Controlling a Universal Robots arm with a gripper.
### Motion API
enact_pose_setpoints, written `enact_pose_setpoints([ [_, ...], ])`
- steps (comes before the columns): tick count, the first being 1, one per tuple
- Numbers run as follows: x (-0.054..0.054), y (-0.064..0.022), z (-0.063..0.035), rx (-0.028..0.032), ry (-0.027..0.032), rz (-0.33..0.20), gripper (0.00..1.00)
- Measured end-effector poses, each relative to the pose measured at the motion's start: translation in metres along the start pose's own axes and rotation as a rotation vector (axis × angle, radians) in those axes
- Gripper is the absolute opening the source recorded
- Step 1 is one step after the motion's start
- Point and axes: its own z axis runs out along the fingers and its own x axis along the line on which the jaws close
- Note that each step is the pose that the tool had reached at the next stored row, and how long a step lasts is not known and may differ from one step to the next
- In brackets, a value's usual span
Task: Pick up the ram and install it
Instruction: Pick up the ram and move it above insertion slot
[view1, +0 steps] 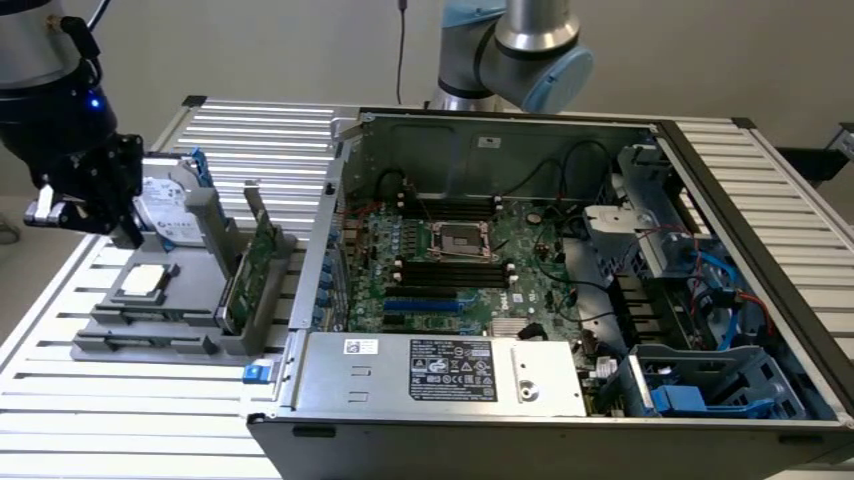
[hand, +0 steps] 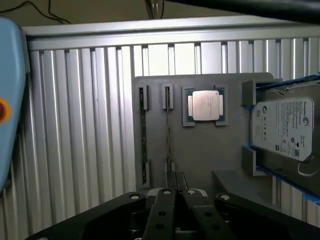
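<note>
My gripper (view1: 127, 235) hangs shut and empty over the far left part of a grey parts holder (view1: 187, 300), clear of it. From the wrist, its closed fingertips (hand: 175, 191) sit above the holder (hand: 200, 155). The ram (hand: 143, 132) stands on edge there as a thin dark strip in a narrow slot. A similar thinner strip (hand: 168, 135) fills the neighbouring slot, in line with my fingers. The black memory slots (view1: 454, 268) lie on the motherboard inside the open computer case (view1: 400, 365).
A processor chip (hand: 205, 106) (view1: 144, 281) and a hard drive (hand: 285, 127) (view1: 167, 210) rest on the holder. A larger green card (view1: 251, 275) stands upright at the holder's case side. Cables and drive cages fill the case toward the exterior view's right. A slatted metal table (view1: 94, 400) carries everything.
</note>
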Motion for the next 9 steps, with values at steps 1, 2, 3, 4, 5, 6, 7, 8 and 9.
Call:
enact_pose_setpoints([
  [1, 0.000, 0.0005, -0.0001, 0.0000, 0.0003, -0.002, 0.11],
  [2, 0.000, 0.0008, -0.0001, 0.0003, 0.0001, -0.002, 0.11],
  [3, 0.001, 0.0010, 0.0000, 0.0004, -0.0003, -0.002, 0.12],
  [4, 0.001, 0.0014, 0.0000, 0.0003, -0.0011, -0.002, 0.17],
  [5, 0.002, 0.0020, 0.0001, 0.0002, -0.0020, -0.001, 0.17],
  [6, 0.004, 0.0027, 0.0007, 0.0002, -0.0041, -0.002, 0.30],
  [7, 0.006, 0.0033, 0.0019, 0.0001, -0.0070, -0.002, 0.30],
  [8, 0.009, 0.0039, 0.0037, 0.0000, -0.0087, -0.002, 0.30],
  [9, 0.011, 0.0045, 0.0056, 0.0000, -0.0089, -0.002, 0.36],
])
